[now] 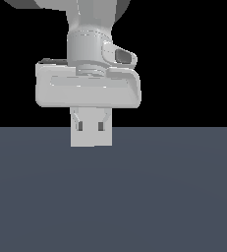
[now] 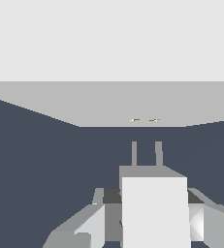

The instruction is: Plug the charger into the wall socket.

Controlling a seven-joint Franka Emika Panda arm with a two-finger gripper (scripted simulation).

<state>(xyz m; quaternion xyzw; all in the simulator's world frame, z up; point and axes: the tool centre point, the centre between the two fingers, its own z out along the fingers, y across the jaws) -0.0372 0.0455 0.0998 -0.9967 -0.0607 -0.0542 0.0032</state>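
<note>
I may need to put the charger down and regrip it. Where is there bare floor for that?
Bare dark floor lies to both sides of the gripper and in front of it in the exterior view. The tight spot is ahead of the charger: only a short strip separates its prongs from the wall socket.

A bare simulated test scene, no real room: a flat, untextured slate-blue floor (image 1: 174, 197) meets a plain black void at a straight horizon in the exterior view. Everything is smooth, shaded in flat greys, with no furniture or clutter of a lived-in place.
</note>
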